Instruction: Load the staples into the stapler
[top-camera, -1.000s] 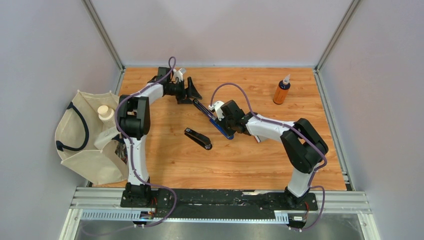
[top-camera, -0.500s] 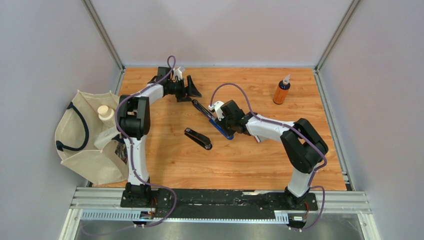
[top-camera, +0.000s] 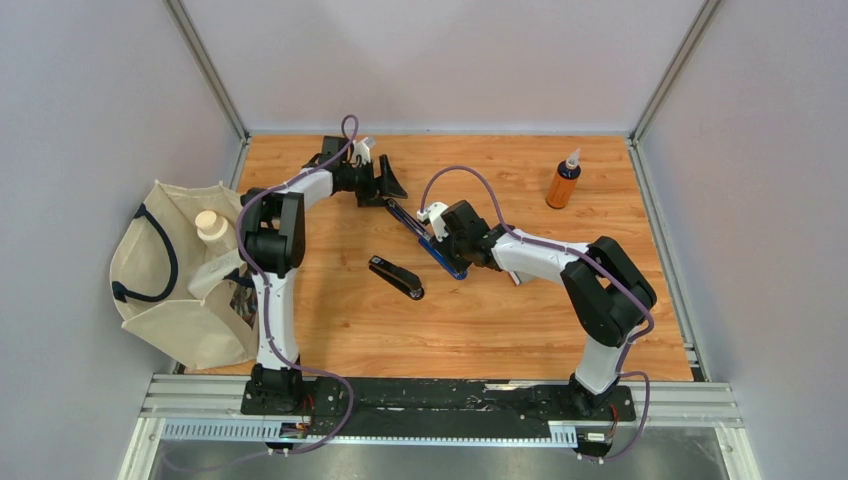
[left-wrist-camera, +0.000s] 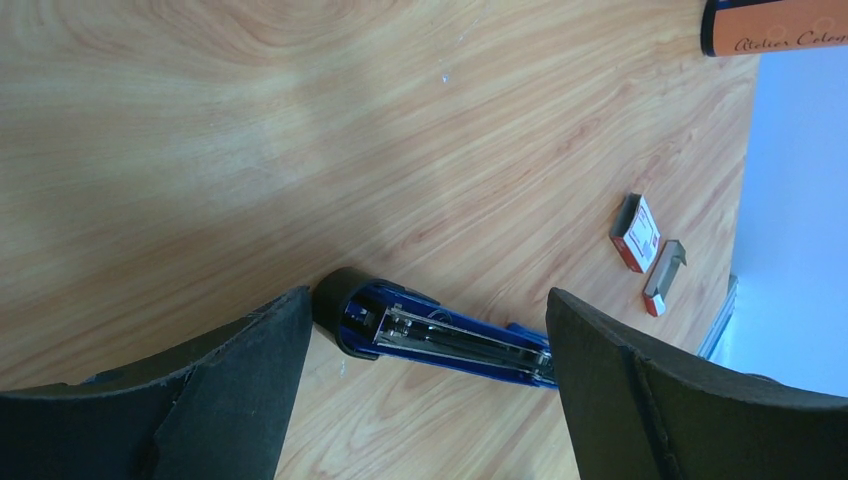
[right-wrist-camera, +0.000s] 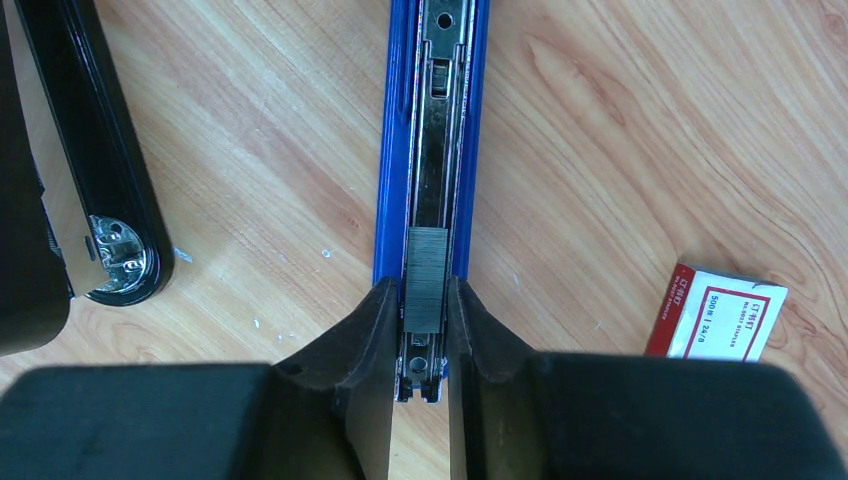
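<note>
The blue stapler (top-camera: 420, 235) lies opened flat on the wooden table, its metal channel (right-wrist-camera: 432, 120) facing up. My right gripper (right-wrist-camera: 423, 292) is shut on the grey staple strip (right-wrist-camera: 426, 275), which sits in the near end of that channel. The white staple box with a red label (right-wrist-camera: 725, 315) lies just right of the stapler. In the left wrist view the box (left-wrist-camera: 636, 232) shows beside a small grey and red piece (left-wrist-camera: 663, 277). My left gripper (left-wrist-camera: 428, 302) stands open at the stapler's black far end (left-wrist-camera: 345, 305), touching nothing.
A black stapler (top-camera: 395, 277) lies left of the blue one, close to my right fingers (right-wrist-camera: 95, 180). An orange bottle (top-camera: 563, 182) stands at the back right. A cream tote bag (top-camera: 175, 275) holding a bottle hangs off the table's left edge.
My left gripper has shifted slightly to the right near the stapler's far end, still open. The right gripper holds its place on the strip.
</note>
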